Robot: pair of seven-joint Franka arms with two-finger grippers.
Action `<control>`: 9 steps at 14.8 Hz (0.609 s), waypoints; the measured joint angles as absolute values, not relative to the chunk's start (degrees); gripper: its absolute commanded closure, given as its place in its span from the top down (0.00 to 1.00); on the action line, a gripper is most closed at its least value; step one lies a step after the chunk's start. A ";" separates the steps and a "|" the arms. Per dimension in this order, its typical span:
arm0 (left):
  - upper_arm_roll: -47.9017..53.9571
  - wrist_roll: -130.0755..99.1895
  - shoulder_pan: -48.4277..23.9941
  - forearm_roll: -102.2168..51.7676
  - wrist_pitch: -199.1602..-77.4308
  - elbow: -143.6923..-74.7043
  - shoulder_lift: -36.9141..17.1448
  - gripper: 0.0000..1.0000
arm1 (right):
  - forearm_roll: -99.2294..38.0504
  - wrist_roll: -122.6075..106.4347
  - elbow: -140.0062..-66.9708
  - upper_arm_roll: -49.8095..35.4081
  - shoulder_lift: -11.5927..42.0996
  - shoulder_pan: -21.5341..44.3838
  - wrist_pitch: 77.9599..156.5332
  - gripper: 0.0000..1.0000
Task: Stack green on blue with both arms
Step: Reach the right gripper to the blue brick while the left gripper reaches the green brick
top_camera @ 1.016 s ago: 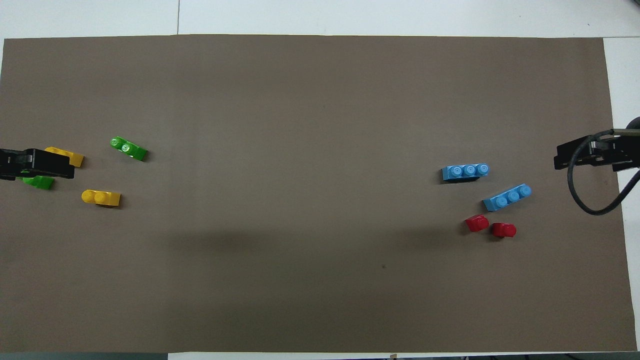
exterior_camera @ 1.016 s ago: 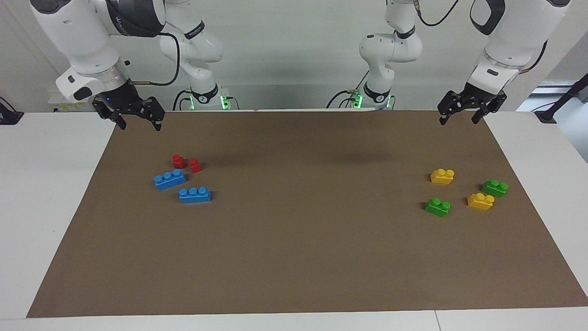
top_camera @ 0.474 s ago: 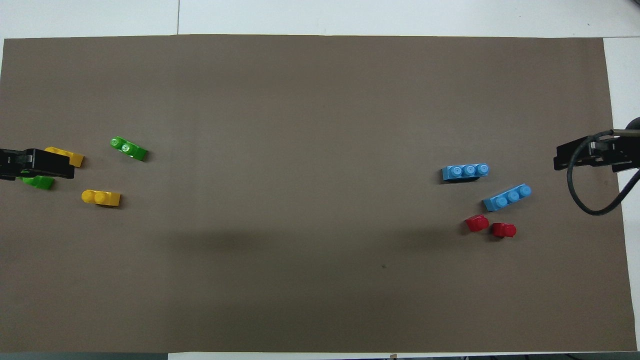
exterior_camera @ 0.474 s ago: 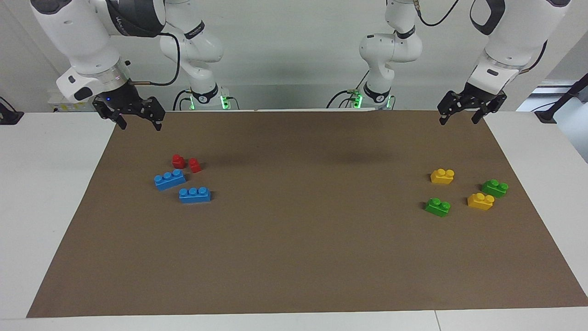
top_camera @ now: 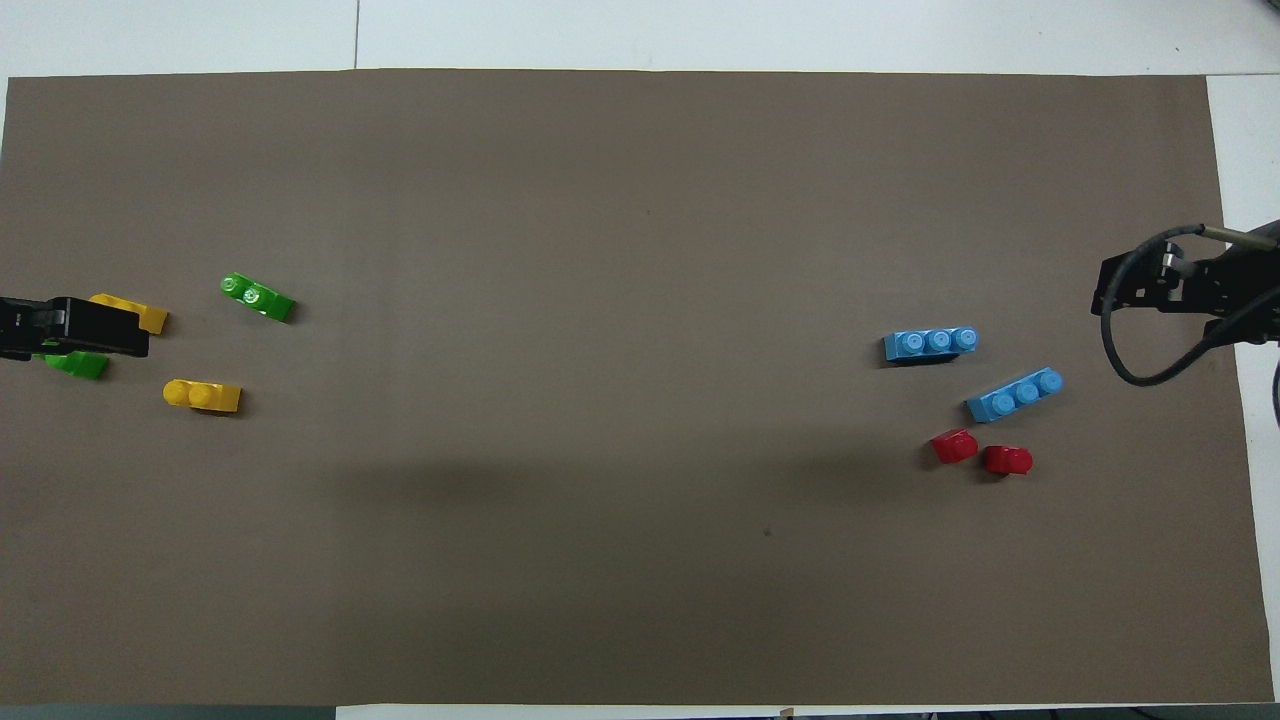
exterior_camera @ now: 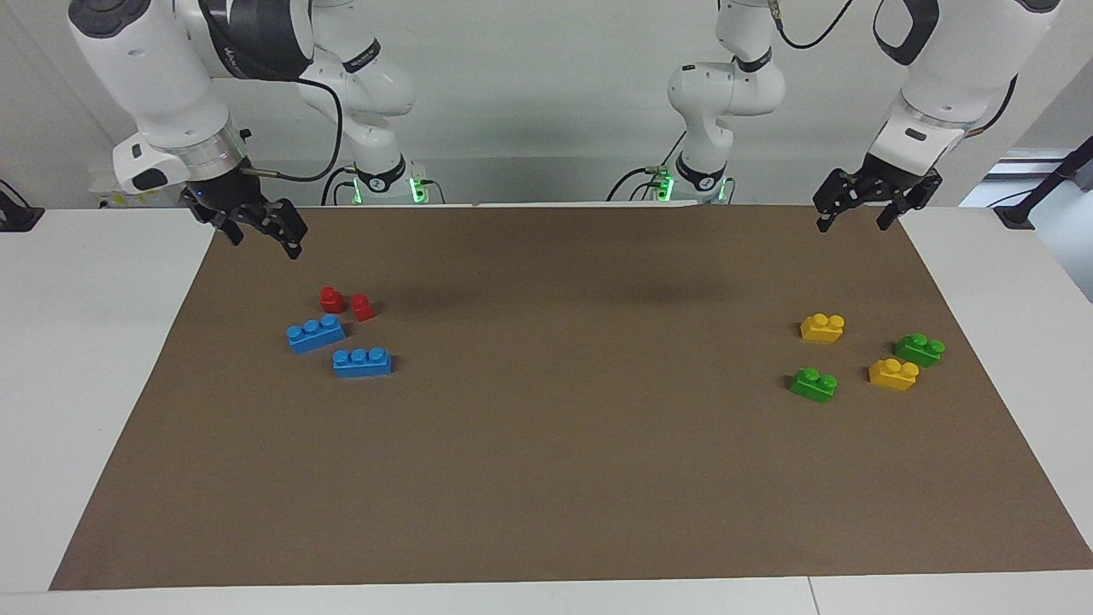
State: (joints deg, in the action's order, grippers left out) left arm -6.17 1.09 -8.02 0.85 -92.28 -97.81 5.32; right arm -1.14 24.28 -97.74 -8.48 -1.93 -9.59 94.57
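Observation:
The bright-green two-stud brick (exterior_camera: 813,384) lies on the brown mat at the left arm's end; it also shows in the overhead view (top_camera: 257,297). Two alike light-blue three-stud bricks lie at the right arm's end: one (exterior_camera: 362,361) (top_camera: 931,345) farther from the robots, the other (exterior_camera: 315,333) (top_camera: 1014,395) nearer. My left gripper (exterior_camera: 851,224) (top_camera: 80,335) is open and empty, raised over the mat's edge. My right gripper (exterior_camera: 265,243) (top_camera: 1130,290) is open and empty, raised over the mat's edge by the blue bricks.
A darker green brick (exterior_camera: 920,349) and two yellow bricks (exterior_camera: 822,327) (exterior_camera: 893,374) lie around the bright-green one. Two small red bricks (exterior_camera: 331,299) (exterior_camera: 363,307) lie just nearer the robots than the blue ones. The brown mat (exterior_camera: 546,478) covers the white table.
My right gripper has turned and shifted a little over the mat, away from the robots. The left arm and all bricks have not moved.

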 measured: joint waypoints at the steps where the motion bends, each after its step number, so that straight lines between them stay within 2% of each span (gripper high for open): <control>1: -6.18 1.09 -8.02 0.85 -92.28 -97.80 5.33 1.00 | -3.00 30.20 -98.16 -8.48 -1.91 -9.44 95.57 1.00; 4: -6.32 1.09 -7.96 0.85 -92.25 -97.80 5.33 1.00 | -9.64 47.50 -99.17 -8.36 -0.83 -9.52 98.60 1.00; 9: -6.41 -1.32 -7.94 0.85 -92.58 -98.24 5.39 1.00 | -19.63 66.42 -99.50 -8.13 5.24 -11.56 101.55 0.99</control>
